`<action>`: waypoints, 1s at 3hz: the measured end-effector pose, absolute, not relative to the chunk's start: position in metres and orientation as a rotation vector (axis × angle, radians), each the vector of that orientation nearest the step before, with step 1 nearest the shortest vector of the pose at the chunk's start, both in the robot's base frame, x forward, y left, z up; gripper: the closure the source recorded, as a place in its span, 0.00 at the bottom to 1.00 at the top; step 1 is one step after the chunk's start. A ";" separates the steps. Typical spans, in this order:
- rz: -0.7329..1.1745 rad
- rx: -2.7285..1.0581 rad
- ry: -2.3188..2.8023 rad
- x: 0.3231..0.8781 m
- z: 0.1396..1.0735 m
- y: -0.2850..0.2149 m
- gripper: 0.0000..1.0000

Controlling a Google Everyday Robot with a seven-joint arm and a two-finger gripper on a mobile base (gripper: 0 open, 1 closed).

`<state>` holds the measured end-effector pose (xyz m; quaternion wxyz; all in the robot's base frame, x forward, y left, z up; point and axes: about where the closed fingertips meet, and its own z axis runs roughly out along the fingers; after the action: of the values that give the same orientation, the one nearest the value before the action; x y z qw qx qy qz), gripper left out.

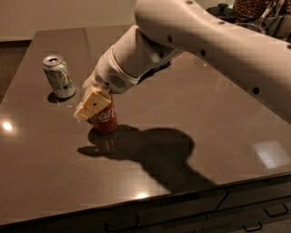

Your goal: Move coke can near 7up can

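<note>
Red coke can [104, 120] stands upright left of the middle of the dark glossy desk [218, 118]. The gripper [96, 108] is closing around its upper part, one cream finger [93, 103] across the front. Toward the far left corner, near but apart, stands the 7up can [59, 76]; only desk surface shows between them. The white arm [204, 41] reaches in from the far right corner, where a dark lidded pot [223, 9] sits.

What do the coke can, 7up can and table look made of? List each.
Red coke can: likely aluminium, glossy print. Pale 7up can: likely aluminium, silver top. The table: dark polished stone or laminate; lights reflect in it. The gripper, closing around the coke can: cream fingers, seemingly matte plastic.
</note>
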<state>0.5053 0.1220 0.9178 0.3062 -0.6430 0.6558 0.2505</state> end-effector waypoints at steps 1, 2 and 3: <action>0.687 -1.712 1.709 0.515 0.929 0.139 0.83; 0.711 -1.719 1.662 0.525 0.943 0.164 1.00; 0.730 -1.711 1.628 0.538 0.950 0.185 1.00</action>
<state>0.5378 0.1852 0.9504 0.3285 -0.6539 0.6220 0.2787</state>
